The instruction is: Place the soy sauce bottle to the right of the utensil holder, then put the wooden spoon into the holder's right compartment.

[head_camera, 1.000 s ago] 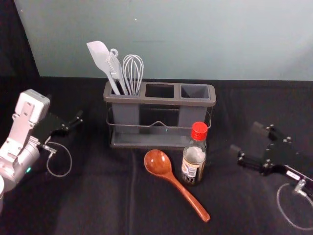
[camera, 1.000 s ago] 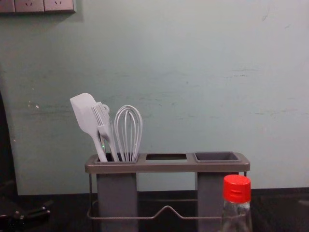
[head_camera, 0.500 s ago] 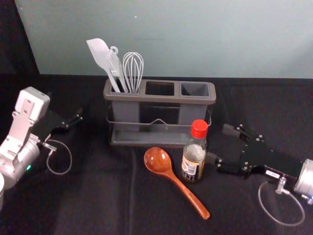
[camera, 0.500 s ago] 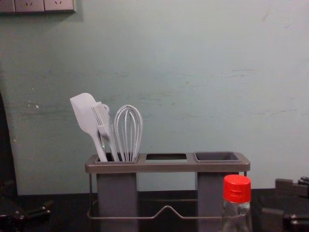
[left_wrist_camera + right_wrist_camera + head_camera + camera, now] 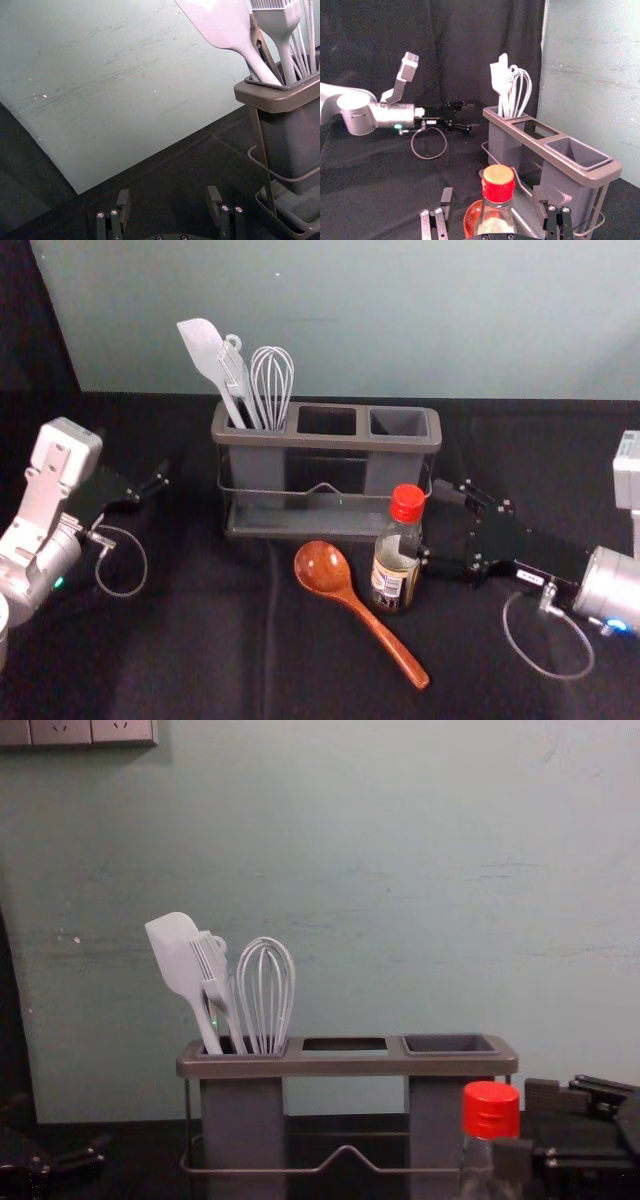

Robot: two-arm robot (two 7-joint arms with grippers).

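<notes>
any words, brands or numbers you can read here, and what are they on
Nothing legible.
Label on the soy sauce bottle: too small to read.
White sticker behind the right gripper, open with its fingers just short of the bottle: too small.
White sticker on the left arm: too small.

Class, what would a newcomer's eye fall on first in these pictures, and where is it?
The red cap on the soy sauce bottle stands out first, in front of the utensil holder, with the open right pincer close beside it. Next come the wooden spoon lying beside the bottle and white utensils in the holder's left compartment.
</notes>
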